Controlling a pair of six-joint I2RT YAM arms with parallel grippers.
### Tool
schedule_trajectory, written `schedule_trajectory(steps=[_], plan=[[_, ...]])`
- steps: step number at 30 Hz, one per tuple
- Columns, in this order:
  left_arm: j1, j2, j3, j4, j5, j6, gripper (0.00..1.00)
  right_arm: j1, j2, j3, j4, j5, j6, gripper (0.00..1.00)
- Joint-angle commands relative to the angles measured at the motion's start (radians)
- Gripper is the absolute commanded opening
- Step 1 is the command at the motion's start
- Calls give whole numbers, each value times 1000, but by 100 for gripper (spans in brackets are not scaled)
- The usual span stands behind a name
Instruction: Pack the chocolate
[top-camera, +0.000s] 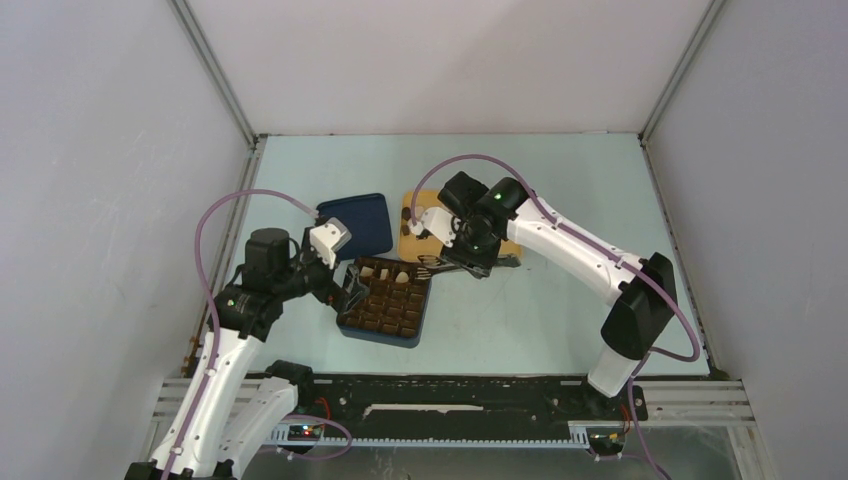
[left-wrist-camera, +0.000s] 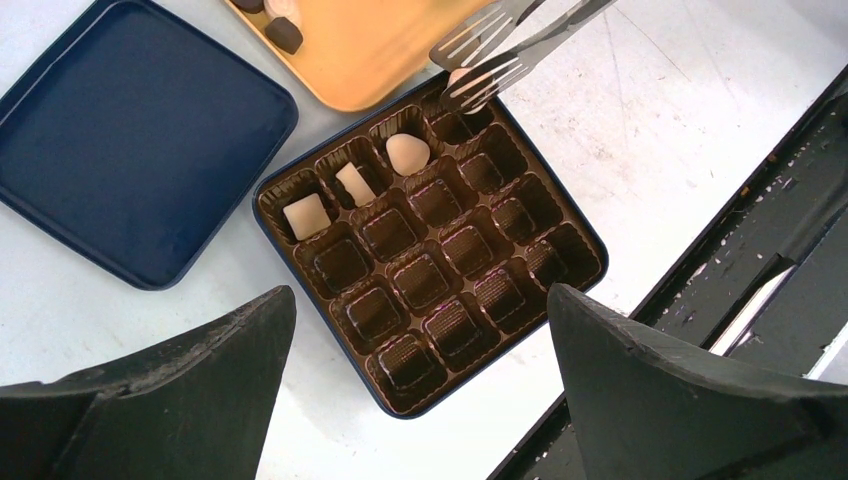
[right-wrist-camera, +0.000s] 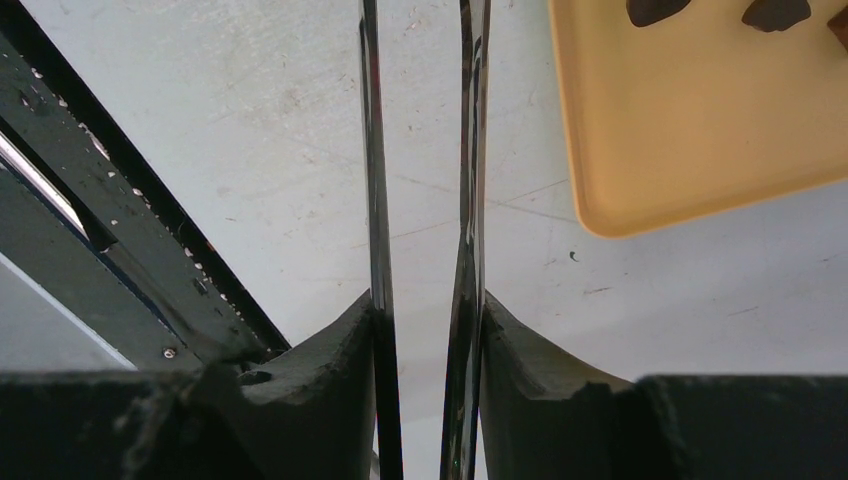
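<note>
My right gripper clamps the tongs, tips pinching a cream chocolate (I think) over the box's corner cell.

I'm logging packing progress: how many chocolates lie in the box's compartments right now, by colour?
Cream-white chocolates: 3
Dark brown chocolates: 0
Total in the box: 3
Not counted: what looks like a pale piece in the tongs above a corner compartment.
</note>
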Motion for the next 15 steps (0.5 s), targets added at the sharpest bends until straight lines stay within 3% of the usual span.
schedule_trajectory(steps=[1, 11, 15], plan=[[9, -4, -18, 24, 23, 0, 100, 9, -11, 15, 5, 18, -8, 40], [8, -7, -18, 24, 25, 1, 100, 8, -15, 27, 20, 42, -7, 39], [8, -9, -17, 22, 26, 0, 100, -52, -21, 74, 47, 28, 8, 36]])
